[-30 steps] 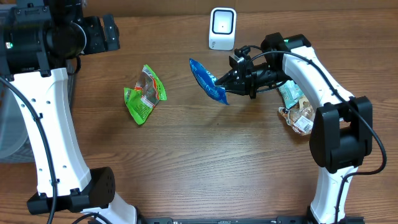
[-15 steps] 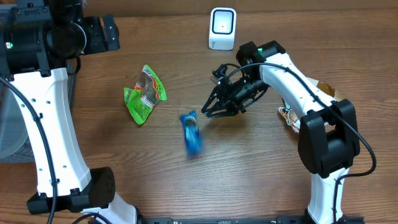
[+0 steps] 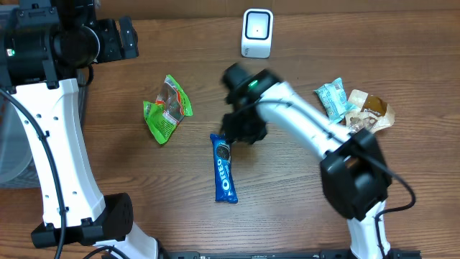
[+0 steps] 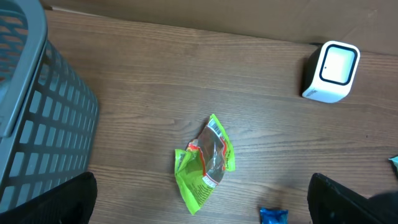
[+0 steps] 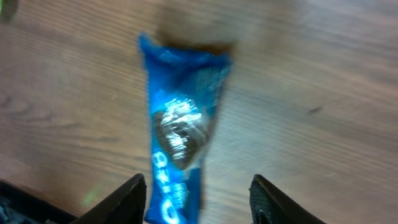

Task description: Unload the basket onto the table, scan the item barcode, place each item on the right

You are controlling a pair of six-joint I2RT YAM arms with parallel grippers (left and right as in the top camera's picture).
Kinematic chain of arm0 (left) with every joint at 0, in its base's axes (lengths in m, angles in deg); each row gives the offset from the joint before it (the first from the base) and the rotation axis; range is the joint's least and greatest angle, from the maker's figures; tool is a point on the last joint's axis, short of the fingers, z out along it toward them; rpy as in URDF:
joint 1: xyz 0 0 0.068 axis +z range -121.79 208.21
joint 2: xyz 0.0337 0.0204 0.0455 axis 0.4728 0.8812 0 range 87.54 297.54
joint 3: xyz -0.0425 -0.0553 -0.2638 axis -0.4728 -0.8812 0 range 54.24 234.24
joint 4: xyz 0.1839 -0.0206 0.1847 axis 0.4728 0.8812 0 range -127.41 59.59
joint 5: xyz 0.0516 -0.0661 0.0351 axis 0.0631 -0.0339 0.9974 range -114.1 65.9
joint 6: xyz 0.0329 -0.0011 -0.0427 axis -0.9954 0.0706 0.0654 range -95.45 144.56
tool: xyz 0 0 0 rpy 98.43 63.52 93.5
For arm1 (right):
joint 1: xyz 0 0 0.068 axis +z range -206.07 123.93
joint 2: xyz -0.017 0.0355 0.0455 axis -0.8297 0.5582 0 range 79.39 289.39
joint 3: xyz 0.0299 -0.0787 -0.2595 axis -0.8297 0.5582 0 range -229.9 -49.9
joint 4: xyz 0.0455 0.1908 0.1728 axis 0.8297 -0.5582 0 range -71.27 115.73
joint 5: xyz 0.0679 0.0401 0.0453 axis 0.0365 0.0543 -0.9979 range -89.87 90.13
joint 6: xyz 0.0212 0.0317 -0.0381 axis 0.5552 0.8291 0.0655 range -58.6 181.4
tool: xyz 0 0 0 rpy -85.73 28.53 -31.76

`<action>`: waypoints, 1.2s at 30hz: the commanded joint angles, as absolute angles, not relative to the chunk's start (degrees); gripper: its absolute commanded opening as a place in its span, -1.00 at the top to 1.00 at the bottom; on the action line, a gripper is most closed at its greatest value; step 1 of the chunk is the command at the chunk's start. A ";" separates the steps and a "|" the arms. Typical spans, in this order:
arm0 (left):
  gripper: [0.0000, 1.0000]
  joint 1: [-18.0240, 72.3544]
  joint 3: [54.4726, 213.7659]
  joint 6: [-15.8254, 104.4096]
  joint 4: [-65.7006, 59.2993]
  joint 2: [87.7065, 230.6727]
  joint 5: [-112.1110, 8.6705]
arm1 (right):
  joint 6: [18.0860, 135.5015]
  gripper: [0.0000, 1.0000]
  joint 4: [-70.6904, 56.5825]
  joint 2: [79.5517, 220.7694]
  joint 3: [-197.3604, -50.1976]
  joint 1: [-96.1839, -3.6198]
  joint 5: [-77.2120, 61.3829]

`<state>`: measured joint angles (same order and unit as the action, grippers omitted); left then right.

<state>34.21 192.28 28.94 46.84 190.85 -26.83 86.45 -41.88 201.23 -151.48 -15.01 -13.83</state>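
Observation:
A blue Oreo pack (image 3: 225, 167) lies flat on the wooden table, lengthwise toward the front; its top end shows in the left wrist view (image 4: 273, 216). My right gripper (image 3: 241, 128) hovers just above the pack's far end, blurred by motion. In the right wrist view the pack (image 5: 180, 137) lies below the open right gripper (image 5: 198, 190), free of both fingers. The white barcode scanner (image 3: 257, 32) stands at the back edge, also seen from the left wrist (image 4: 331, 70). My left gripper (image 3: 123, 37) hangs high at the back left, wide open and holding nothing.
A crumpled green snack bag (image 3: 167, 109) lies left of centre (image 4: 205, 163). A teal packet (image 3: 333, 101) and a brown wrapper (image 3: 368, 111) lie at the right. A grey mesh basket (image 4: 37, 112) stands on the table's left side.
The right gripper opened and let go of the blue pack, which dropped to the table. The right arm swung left and now hangs over the pack. The left arm stayed put.

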 commanded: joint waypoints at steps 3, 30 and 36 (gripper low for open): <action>-1.00 34.19 192.46 29.48 46.75 191.31 -26.65 | 95.72 -0.21 -36.55 203.52 -152.99 -9.28 0.40; -1.00 34.19 192.46 29.48 46.75 191.31 -26.65 | 94.54 0.93 -35.78 208.29 -156.55 -6.33 0.66; -1.00 34.19 192.46 29.51 46.75 191.31 -26.65 | 76.90 0.93 -38.15 208.31 -161.56 -16.69 -40.69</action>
